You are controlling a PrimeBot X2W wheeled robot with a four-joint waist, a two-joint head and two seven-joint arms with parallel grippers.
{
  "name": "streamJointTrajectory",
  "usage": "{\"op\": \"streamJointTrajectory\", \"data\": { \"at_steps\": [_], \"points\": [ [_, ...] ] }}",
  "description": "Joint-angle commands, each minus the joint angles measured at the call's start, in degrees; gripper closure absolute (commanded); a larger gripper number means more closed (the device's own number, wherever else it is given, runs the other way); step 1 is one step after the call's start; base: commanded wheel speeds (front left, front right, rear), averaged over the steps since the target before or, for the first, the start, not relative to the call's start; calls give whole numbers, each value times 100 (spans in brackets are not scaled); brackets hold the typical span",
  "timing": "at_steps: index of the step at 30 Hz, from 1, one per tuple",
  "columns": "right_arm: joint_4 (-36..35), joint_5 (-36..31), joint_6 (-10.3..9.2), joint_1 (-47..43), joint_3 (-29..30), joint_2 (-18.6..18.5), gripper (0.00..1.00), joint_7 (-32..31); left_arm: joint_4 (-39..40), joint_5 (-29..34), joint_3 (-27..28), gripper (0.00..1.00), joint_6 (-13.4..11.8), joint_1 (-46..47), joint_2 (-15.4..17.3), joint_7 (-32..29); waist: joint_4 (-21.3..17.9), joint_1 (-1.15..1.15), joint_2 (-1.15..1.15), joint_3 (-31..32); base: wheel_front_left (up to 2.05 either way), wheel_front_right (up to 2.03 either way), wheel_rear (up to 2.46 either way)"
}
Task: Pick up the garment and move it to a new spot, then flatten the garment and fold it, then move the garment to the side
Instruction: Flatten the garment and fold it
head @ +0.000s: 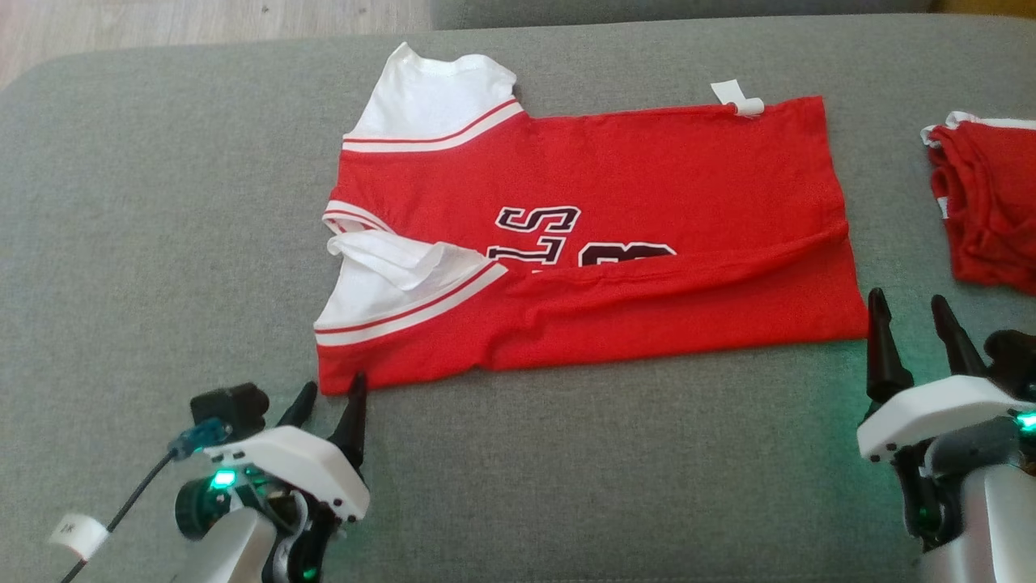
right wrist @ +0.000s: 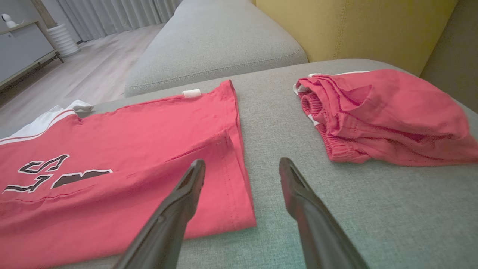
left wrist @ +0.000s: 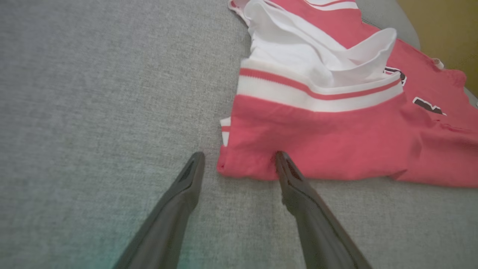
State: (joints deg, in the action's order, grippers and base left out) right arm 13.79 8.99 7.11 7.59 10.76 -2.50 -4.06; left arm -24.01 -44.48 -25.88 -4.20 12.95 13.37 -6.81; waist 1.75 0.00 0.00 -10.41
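**Asker:** Where is the jersey, and which step are you on?

**Me:** The jersey [head: 607,170] lies across the middle of the grey cushion [head: 162,202], with its white sleeves to the left and its bottom edge to the right. Its near long edge is turned up over the front. So I judge I am in the folding step, with one lengthwise fold laid and the move to the side not yet done.

**Asker:** And your fingers?

**Me:** Both pairs are spread wide and hold nothing. My left gripper [head: 330,398] is at the near left corner, with one fingertip touching the red edge and the other over bare cushion. My right gripper [head: 908,308] is at the near right corner, with one finger above the cloth and the other off it.

**Asker:** What does the next move call for?

**Me:** I reckon a pinch on both near corners together, through both layers. Then an even lift towards the far edge, so the fold lands straight. The loose white sleeve [head: 396,263] bunched on top could drag askew.

**Asker:** Any writing?

**Me:** The dark, white-edged lettering [head: 541,231] shows a clear "S". The letter beside it and a large figure are half hidden by the fold. The white tag [head: 738,97] on the far edge is too small to read. So is the label [head: 77,534] on the cable [head: 133,495] by my left gripper. A second red garment [head: 991,210] lies well apart to the right.
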Motion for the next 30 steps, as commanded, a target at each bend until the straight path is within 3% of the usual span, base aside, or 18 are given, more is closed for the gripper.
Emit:
{"op": "streamJointTrajectory", "data": {
  "at_steps": [1,6,7,8,9,10,11,26,27,28,30],
  "points": [
    [-167,-19,37,173,-101,-38,0,-3,33,-35,151,0,-17,183,40,-36,3,0,0,-12,0,0,0],
    [-42,-57,37,275,-72,-38,0,6,-108,-53,169,0,-6,292,6,23,7,0,0,-59,0,0,0],
    [-19,-65,37,292,-67,-38,0,9,-139,-53,161,12,-2,315,-4,22,7,0,0,-65,0,0,0],
    [8,-73,37,308,-63,-38,0,7,-167,-52,146,53,5,337,-13,9,4,0,0,-70,0,0,0],
    [41,-86,37,323,-60,-38,0,1,-188,-47,125,64,18,358,-17,-7,1,0,0,-72,0,0,0],
    [77,-107,37,337,-56,-38,0,-10,-199,-35,106,93,30,377,-15,-13,-2,0,0,-74,0,0,0],
    [117,-129,37,351,-53,-38,0,-35,-201,-21,91,100,38,394,-9,-11,-4,0,0,-74,0,0,0],
    [1455,-181,37,847,84,-38,0,-268,922,122,218,100,-102,249,303,322,177,0,0,-22,0,0,0],
    [1581,-143,37,892,82,-38,12,-277,1028,138,210,100,-120,225,325,312,190,0,0,-11,0,0,0],
    [1720,-98,37,929,82,-38,43,-303,1133,149,201,100,-136,203,343,301,204,0,0,5,0,0,0],
    [1979,53,37,1003,93,-38,72,-305,1334,172,182,100,-164,167,381,271,227,0,0,45,0,0,0]
  ]
}}
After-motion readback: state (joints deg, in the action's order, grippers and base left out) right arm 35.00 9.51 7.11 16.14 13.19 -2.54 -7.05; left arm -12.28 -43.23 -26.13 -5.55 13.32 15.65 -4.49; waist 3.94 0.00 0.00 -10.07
